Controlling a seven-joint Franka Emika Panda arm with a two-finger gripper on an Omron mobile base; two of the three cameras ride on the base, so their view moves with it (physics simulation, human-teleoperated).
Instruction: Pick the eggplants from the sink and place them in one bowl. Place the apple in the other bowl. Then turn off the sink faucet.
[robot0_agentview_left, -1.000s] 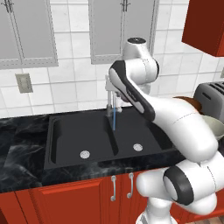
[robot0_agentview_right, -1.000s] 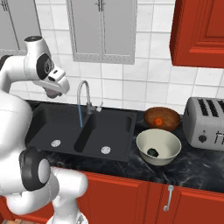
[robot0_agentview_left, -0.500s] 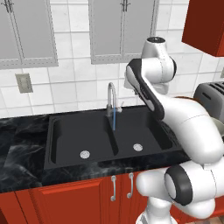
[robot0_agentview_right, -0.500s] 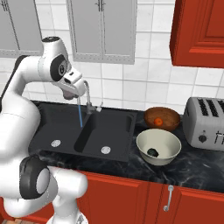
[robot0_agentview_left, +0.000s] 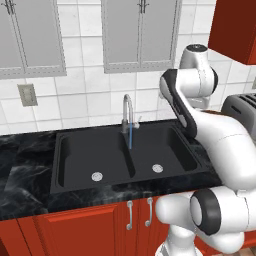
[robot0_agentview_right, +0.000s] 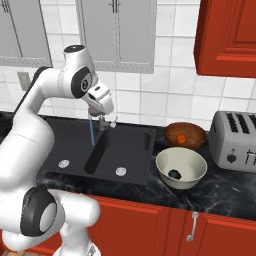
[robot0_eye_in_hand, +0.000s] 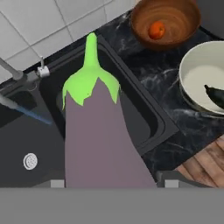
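My gripper (robot0_eye_in_hand: 111, 175) is shut on the pale purple eggplant (robot0_eye_in_hand: 98, 131), whose green stem points away from the hand. In the right base view the gripper (robot0_agentview_right: 103, 121) hangs above the black sink (robot0_agentview_right: 135, 172), just in front of the faucet. The faucet (robot0_agentview_left: 127, 112) runs a thin blue stream (robot0_agentview_right: 91, 131) into the sink (robot0_agentview_left: 75, 165). The pale grey-cream bowl (robot0_agentview_right: 192, 157) holds the almost black eggplant (robot0_agentview_right: 174, 174). The apple (robot0_agentview_right: 182, 139) lies in the reddish-brown bowl (robot0_agentview_right: 197, 132) behind it. Both bowls, the pale one (robot0_eye_in_hand: 192, 78) and the brown one (robot0_eye_in_hand: 175, 17), lie ahead and to the right in the hand view.
A silver toaster (robot0_agentview_right: 235, 141) stands on the black counter to the right of the bowls. Grey wall cabinets and a red cabinet (robot0_agentview_right: 227, 35) hang above. Each sink basin has a round silver drain (robot0_agentview_right: 120, 171). My white arm (robot0_agentview_left: 180, 100) arches over the right basin.
The arm has swung to the right with the pale purple eggplant, from above the sink's left side to the faucet. The bowls, apple and dark eggplant have not moved.
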